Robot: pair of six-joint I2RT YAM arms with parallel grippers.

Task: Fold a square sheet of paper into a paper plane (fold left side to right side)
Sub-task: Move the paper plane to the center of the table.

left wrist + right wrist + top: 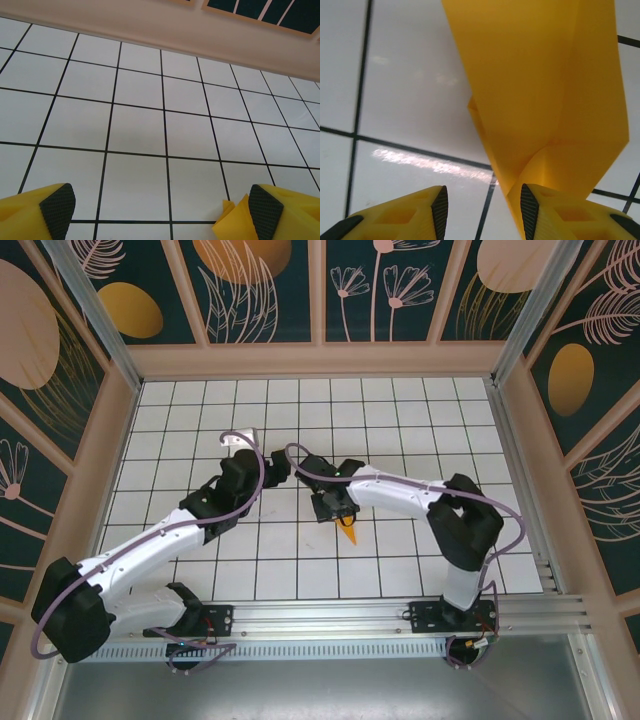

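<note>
The folded orange paper [348, 533] is seen lying near the middle of the white gridded table [420, 420], with its pointed tip projecting toward the near edge from under the right gripper [335, 508]. In the right wrist view the paper is shown layered and creased, close against one finger [560, 215]. That gripper's jaws are parted narrowly, with bare table visible between them and nothing clamped. The left gripper [162, 205] is held with its jaws spread wide and nothing between the pads, and a corner of the paper is seen just beside one pad [265, 210].
</note>
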